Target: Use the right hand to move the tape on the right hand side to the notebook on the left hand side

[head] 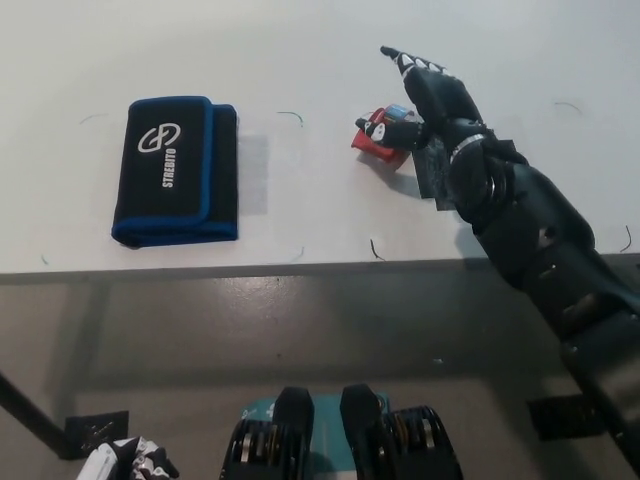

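Observation:
The tape [377,141] is a small red dispenser with a blue part, lying on the white table right of centre. My black right hand [425,100] reaches over it from the right. Its fingers stretch out up-left past the tape, and the thumb lies across the tape's top. The hand is open and hides the tape's right side. The notebook [175,170] is a black case with a blue border and white lettering, lying flat at the left. Only the top of my white left hand [125,462] shows, at the bottom left edge below the table.
A dark patterned patch [433,172] lies on the table [320,60] under my right wrist. Thin pen marks outline squares on the tabletop. The table's front edge [250,266] runs across the middle, with grey floor below it.

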Action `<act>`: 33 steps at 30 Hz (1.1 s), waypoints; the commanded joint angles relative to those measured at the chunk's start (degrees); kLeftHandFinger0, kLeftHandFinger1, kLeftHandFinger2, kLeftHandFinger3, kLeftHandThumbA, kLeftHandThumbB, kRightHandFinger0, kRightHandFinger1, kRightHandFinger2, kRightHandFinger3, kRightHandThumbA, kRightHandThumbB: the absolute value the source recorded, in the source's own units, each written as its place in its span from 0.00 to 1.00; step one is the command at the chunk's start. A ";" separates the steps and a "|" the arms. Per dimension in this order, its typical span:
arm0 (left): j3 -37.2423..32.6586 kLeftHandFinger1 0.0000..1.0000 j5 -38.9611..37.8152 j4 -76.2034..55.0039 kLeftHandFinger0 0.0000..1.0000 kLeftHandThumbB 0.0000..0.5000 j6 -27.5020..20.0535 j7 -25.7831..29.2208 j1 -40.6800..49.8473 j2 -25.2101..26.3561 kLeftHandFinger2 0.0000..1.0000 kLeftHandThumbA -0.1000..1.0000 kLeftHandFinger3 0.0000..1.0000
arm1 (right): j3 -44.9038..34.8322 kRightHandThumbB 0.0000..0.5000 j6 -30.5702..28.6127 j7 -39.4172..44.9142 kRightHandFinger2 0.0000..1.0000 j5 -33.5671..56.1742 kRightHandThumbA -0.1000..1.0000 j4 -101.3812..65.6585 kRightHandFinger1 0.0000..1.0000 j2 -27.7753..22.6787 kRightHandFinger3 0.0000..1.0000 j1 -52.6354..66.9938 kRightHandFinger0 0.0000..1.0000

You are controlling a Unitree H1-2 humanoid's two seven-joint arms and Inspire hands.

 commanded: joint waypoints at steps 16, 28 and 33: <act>-0.22 0.14 0.86 -1.76 0.20 0.22 -0.16 -0.38 -1.13 0.66 0.18 0.16 0.36 | 0.00 0.83 -5.28 -2.83 1.00 1.50 0.84 3.16 1.00 -0.01 1.00 -1.78 1.00; -0.32 0.14 0.70 -1.90 0.20 0.20 0.33 -0.65 -1.43 0.71 0.18 0.12 0.37 | -0.64 0.83 -5.72 -2.66 1.00 2.95 0.90 4.35 1.00 1.75 1.00 3.69 1.00; -0.34 0.13 0.97 -2.09 0.20 0.21 -0.05 -0.52 -1.22 0.70 0.18 0.13 0.36 | -0.09 0.82 -6.38 -3.29 1.00 2.96 0.91 5.48 1.00 2.13 1.00 4.91 1.00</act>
